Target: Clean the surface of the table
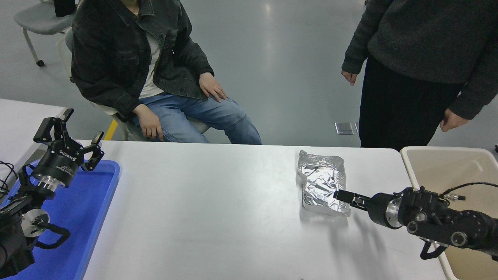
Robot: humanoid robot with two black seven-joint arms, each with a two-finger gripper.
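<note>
Reaching over the table surface [218, 217], right end effector [339, 195].

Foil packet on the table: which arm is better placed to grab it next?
Right. The right gripper is already at the foil packet's near right edge. The left gripper sits over the blue tray, with the whole white table between it and the packet.

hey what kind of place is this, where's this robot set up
Probably a robotics lab or test room: a plain white table on a bare grey floor, a rolling chair, and two people watching from the far side.
</note>
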